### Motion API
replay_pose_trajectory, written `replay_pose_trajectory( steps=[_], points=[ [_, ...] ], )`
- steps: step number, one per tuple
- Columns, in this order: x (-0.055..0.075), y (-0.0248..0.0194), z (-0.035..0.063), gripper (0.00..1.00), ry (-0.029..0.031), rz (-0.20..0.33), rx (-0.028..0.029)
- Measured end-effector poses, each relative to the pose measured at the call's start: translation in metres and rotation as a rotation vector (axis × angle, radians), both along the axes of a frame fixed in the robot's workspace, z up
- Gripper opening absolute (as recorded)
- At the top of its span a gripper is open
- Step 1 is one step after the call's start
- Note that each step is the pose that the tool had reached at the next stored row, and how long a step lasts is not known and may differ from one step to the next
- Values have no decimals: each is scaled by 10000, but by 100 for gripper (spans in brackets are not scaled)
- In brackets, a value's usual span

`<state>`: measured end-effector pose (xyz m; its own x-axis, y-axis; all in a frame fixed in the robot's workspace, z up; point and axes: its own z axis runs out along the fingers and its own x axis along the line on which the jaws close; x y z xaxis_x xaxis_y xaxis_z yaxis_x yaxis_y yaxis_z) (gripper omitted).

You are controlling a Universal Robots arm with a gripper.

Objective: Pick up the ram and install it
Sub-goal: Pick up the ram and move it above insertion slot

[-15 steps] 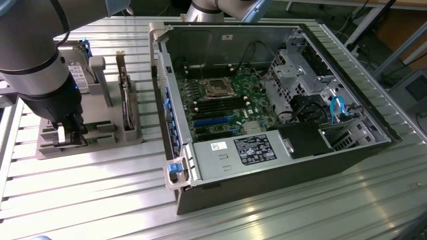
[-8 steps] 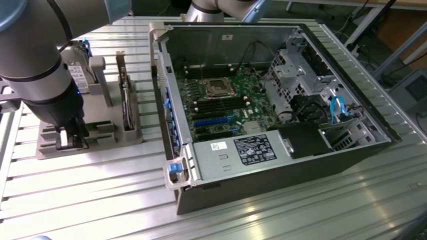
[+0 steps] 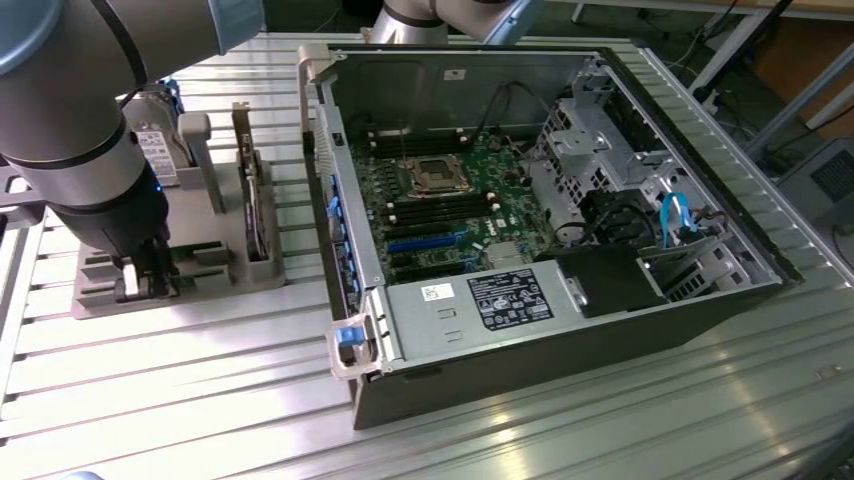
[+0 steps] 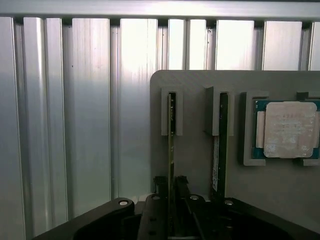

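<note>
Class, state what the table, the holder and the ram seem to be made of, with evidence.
Table: apparently aluminium, brushed and ribbed; it reflects light in streaks. Holder: probably matte grey plastic, dull and uniform, possibly printed. Ram: a thin greenish circuit board seen edge-on, likely fibreglass laminate.
</note>
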<state>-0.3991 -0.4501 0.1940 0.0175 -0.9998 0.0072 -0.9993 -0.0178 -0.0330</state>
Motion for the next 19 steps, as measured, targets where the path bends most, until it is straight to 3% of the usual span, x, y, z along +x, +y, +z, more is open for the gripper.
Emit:
replay_pose_trajectory(
  steps=[1,6,11,14,19],
  points=[
    [0,0,0,14,0,0,0],
    [0,0,2,14,-2,0,1],
    [0,0,79,14,0,0,3],
    [0,-2,170,14,0,0,38],
    [0,-8,325,14,0,0,153]
  ],
)
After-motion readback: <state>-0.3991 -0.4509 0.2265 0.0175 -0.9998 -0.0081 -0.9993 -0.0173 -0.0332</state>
